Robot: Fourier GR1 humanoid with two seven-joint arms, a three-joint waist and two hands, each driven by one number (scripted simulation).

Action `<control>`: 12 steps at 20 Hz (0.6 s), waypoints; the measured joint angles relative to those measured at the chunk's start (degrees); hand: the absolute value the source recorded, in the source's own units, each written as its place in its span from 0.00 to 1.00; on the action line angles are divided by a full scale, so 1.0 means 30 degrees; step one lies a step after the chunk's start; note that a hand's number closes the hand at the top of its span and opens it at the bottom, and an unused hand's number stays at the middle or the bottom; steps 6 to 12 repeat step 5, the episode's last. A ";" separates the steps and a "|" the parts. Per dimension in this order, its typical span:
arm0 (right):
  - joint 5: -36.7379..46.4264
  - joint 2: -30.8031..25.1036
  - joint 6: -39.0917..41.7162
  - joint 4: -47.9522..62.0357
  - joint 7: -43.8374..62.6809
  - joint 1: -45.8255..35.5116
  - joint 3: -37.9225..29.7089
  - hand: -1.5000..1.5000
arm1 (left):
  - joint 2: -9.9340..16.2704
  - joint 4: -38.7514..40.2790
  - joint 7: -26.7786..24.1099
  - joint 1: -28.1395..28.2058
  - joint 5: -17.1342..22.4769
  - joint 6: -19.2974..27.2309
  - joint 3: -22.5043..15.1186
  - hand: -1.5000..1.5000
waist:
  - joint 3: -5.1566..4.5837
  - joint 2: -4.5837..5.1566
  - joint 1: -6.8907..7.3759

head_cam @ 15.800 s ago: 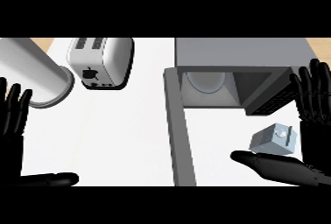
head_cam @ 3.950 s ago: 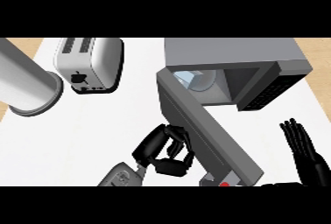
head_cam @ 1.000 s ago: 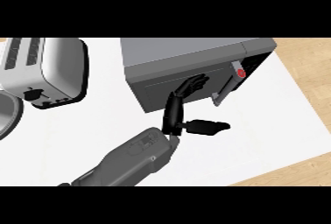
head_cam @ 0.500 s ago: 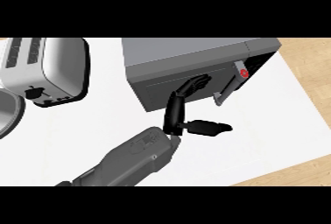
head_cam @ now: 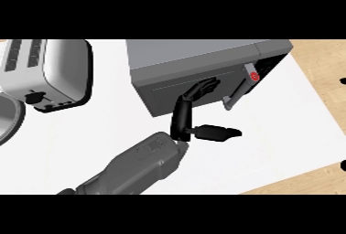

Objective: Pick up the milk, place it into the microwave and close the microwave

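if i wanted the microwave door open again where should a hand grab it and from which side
Judging from the head view, take the grey bar handle near the door's right edge, beside the red button. It stands off the microwave door, so fingers could hook behind it from the front right. The left hand now rests on the door.

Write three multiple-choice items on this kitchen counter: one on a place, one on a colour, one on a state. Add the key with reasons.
1. Where does the silver metal toaster stand relative to the grey box-shaped microwave?
A. at its left
B. on top of it
C. at its right

2. What colour is the small round button on the microwave's panel?
A. green
B. red
C. blue

3. How is the microwave's door?
A. wide open
B. taken off
C. shut

Key: 1 A, the toaster shows left of the microwave; 2 B, the button is red; 3 C, the door lies flush, with the black left robot hand against it, fingers bent.
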 measured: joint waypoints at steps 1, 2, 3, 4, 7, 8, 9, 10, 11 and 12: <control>-0.0228 -0.0068 0.0135 0.0228 0.0085 -0.0077 -0.0035 0.00 | -0.0001 0.0027 -0.0064 -0.0001 0.0094 -0.0003 0.0007 0.00 | 0.0001 -0.0011 -0.0016; -0.0402 -0.0172 0.0255 0.0445 0.0161 -0.0200 -0.0076 0.00 | -0.0002 0.0034 -0.0136 -0.0009 0.0180 -0.0022 -0.0006 0.00 | 0.0001 -0.0003 -0.0016; -0.0589 -0.0221 0.0366 0.0610 0.0250 -0.0305 -0.0067 0.00 | -0.0002 0.0049 -0.0211 -0.0009 0.0272 -0.0045 -0.0001 0.00 | -0.0005 -0.0002 -0.0027; -0.0780 -0.0291 0.0510 0.0799 0.0294 -0.0396 -0.0090 0.00 | -0.0001 0.0077 -0.0304 -0.0008 0.0333 -0.0049 -0.0002 0.00 | 0.0001 -0.0004 -0.0045; -0.0964 -0.0368 0.0615 0.0993 0.0347 -0.0493 -0.0144 0.00 | 0.0001 0.0092 -0.0414 0.0009 0.0399 -0.0059 0.0007 0.00 | 0.0002 -0.0003 -0.0074; -0.0964 -0.0368 0.0615 0.0993 0.0347 -0.0493 -0.0144 0.00 | 0.0001 0.0092 -0.0414 0.0009 0.0399 -0.0059 0.0007 0.00 | 0.0002 -0.0003 -0.0074; -0.0964 -0.0368 0.0615 0.0993 0.0347 -0.0493 -0.0144 0.00 | 0.0001 0.0092 -0.0414 0.0009 0.0399 -0.0059 0.0007 0.00 | 0.0002 -0.0003 -0.0074; -0.0964 -0.0368 0.0615 0.0993 0.0347 -0.0493 -0.0144 0.00 | 0.0001 0.0092 -0.0414 0.0009 0.0399 -0.0059 0.0007 0.00 | 0.0002 -0.0003 -0.0074; -0.0964 -0.0368 0.0615 0.0993 0.0347 -0.0493 -0.0144 0.00 | 0.0001 0.0092 -0.0414 0.0009 0.0399 -0.0059 0.0007 0.00 | 0.0002 -0.0003 -0.0074; -0.0964 -0.0368 0.0615 0.0993 0.0347 -0.0493 -0.0144 0.00 | 0.0001 0.0092 -0.0414 0.0009 0.0399 -0.0059 0.0007 0.00 | 0.0002 -0.0003 -0.0074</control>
